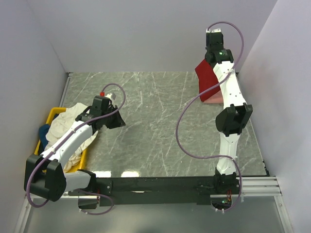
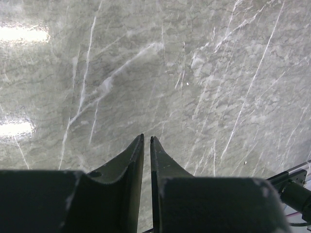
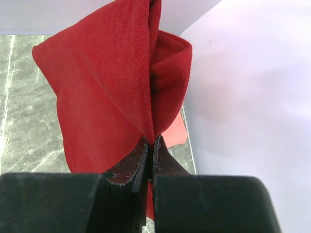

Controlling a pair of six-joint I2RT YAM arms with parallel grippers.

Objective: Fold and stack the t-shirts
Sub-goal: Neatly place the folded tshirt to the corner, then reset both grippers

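The dark red t-shirt [image 1: 206, 76] is held lifted at the far right of the bench [image 1: 155, 126], clamped between the right jaws, and is seen hanging in folds in the right wrist view. Just beneath it, the salmon-pink t-shirt [image 1: 213, 98] is laid flat on the bench near the right wall. The left jaws are pressed together with nothing between them, above bare marble beside the yellow bin [image 1: 52, 115]. The cream-white t-shirt [image 1: 68, 124] is heaped in that bin, spilling over its rim, with the blue t-shirt [image 1: 44, 132] tucked at its left.
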